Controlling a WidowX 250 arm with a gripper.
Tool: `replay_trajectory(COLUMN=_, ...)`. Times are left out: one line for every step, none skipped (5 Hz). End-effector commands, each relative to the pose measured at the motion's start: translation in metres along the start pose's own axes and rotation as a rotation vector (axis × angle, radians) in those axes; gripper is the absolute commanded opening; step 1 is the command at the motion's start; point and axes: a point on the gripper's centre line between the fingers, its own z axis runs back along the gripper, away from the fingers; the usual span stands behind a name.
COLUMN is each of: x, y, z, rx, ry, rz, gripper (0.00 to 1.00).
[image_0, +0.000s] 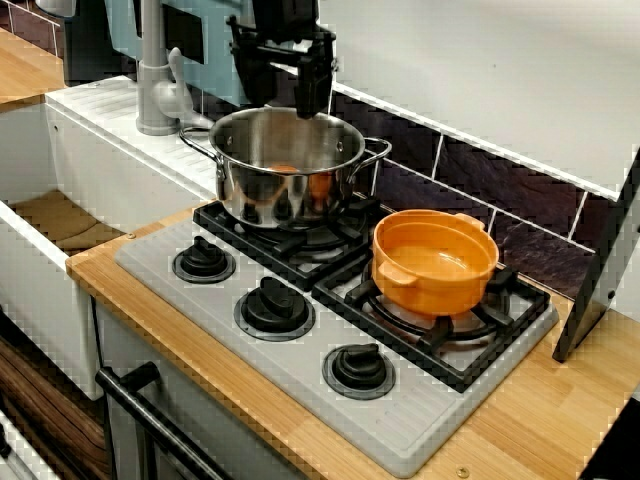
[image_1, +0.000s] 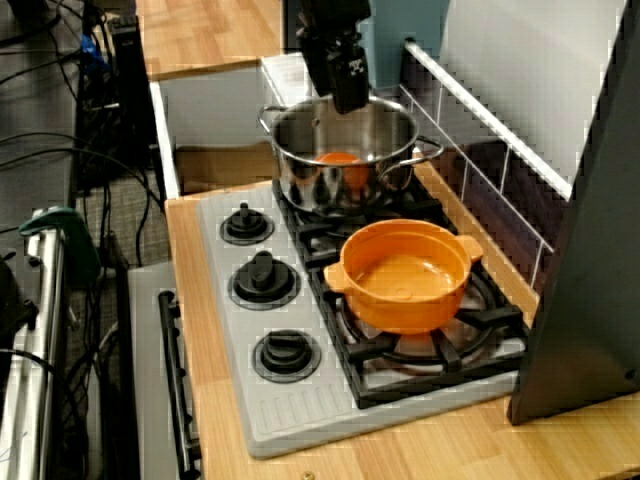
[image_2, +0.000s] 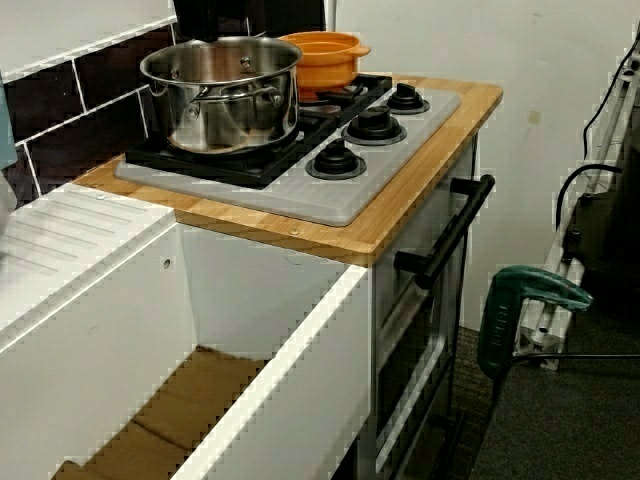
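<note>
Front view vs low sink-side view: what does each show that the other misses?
Front view only: an orange piece inside the steel pot. Low sink-side view only: a green clamp beside the oven. Both: the gripper's fingertips, the oven door handle, the steel pot, the orange pot and the three burner knobs.

Mock kitchen in lab, w/ hob (image_0: 400, 425), sink (image_2: 290, 380), oven (image_2: 400, 340), clamp (image_2: 520, 300)
</note>
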Motion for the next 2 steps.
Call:
replay_trajectory(x=-0.009, y=0.003, z=-0.005, rx=0.034, ry=-0.035, rz=-0.001, gripper=1.00)
replay_trajectory(x=-0.011, y=0.007, z=-0.019, rx=0.054, ry=-0.048, rz=0.007, gripper=1.00)
